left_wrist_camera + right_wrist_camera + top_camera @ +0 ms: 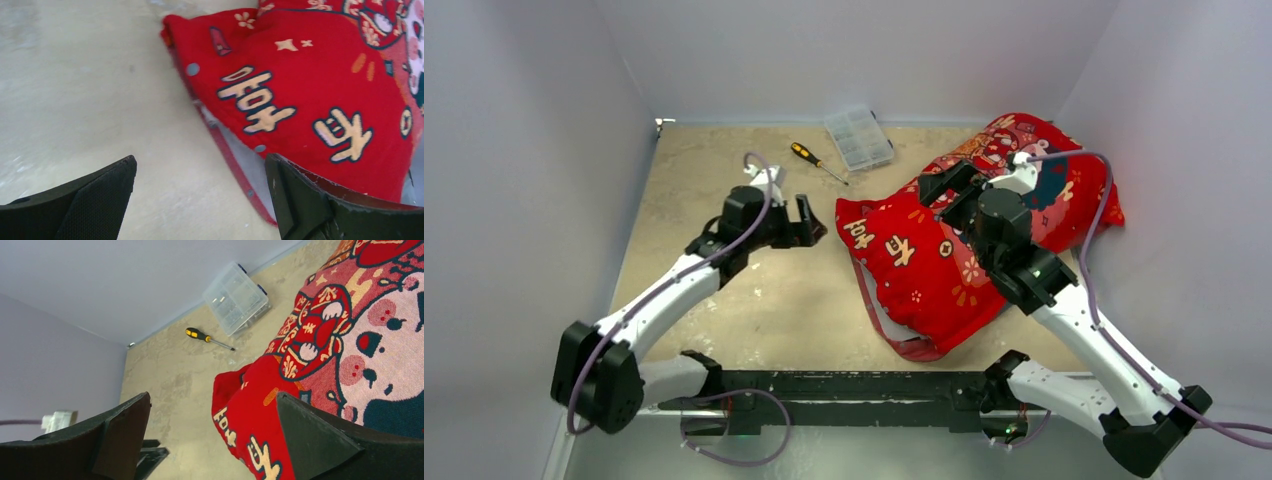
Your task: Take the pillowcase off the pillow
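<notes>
The red printed pillowcase (944,265) lies bulging at the centre right of the table, still stuffed. The white pillow is hidden inside it. A pale grey-white strip (250,172) shows along its open near-left edge; I cannot tell if this is lining or pillow. My left gripper (812,224) is open and empty, just left of the pillowcase's left corner, with bare table between its fingers in the left wrist view (200,167). My right gripper (946,190) is open and empty, over the top of the pillowcase (310,365), as the right wrist view (212,405) shows.
A yellow-and-black screwdriver (817,161) and a clear plastic compartment box (859,136) lie at the back of the table; both also show in the right wrist view, the screwdriver (207,338) and the box (237,297). White walls close in on the left, back and right.
</notes>
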`<move>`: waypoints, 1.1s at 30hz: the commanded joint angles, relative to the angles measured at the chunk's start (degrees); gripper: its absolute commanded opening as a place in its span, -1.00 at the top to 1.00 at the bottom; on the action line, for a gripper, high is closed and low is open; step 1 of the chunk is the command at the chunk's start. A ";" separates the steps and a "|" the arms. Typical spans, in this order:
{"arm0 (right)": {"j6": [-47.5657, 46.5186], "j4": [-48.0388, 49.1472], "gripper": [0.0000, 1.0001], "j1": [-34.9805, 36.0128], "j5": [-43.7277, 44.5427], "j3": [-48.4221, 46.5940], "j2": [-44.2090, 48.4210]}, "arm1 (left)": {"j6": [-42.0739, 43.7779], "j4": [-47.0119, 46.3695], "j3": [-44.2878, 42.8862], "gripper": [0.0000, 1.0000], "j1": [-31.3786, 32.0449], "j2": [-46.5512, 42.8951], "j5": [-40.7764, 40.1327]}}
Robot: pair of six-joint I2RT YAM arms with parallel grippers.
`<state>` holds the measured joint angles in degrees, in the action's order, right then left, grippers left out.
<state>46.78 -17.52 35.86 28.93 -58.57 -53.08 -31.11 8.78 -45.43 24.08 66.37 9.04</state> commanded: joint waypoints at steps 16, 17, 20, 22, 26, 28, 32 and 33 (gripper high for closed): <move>-2.74 3.85 -0.98 0.10 0.81 1.47 5.44 | 4.02 -10.15 -40.94 -0.98 17.68 42.50 2.69; -2.74 4.05 -0.98 0.14 0.53 1.81 5.64 | 4.61 -9.98 -42.30 -0.98 18.20 44.35 2.85; -2.67 4.46 -0.98 0.10 -0.37 2.18 5.88 | 5.20 -9.92 -44.84 -0.98 19.14 49.29 4.79; -2.66 4.61 -0.98 0.09 -0.38 2.21 5.83 | 4.15 -10.39 -45.07 -0.98 19.73 51.88 6.12; -2.93 5.08 -0.98 0.16 0.32 2.87 5.80 | 2.78 -12.94 -43.68 -0.59 21.73 55.10 8.06; -2.91 5.23 -0.98 0.09 0.22 3.09 5.68 | 2.68 -13.31 -43.86 0.09 22.51 55.73 8.73; -2.35 4.89 -0.98 0.11 0.19 3.18 5.77 | 3.04 -13.61 -43.55 1.00 22.62 51.75 6.46; -2.32 4.80 -0.98 0.14 0.43 3.27 5.91 | 3.44 -13.73 -43.39 1.00 22.60 49.95 5.61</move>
<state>44.58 -14.55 35.90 28.82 -55.53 -47.92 -28.75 -6.28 -88.66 45.01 120.09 14.55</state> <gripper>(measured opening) 0.987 0.067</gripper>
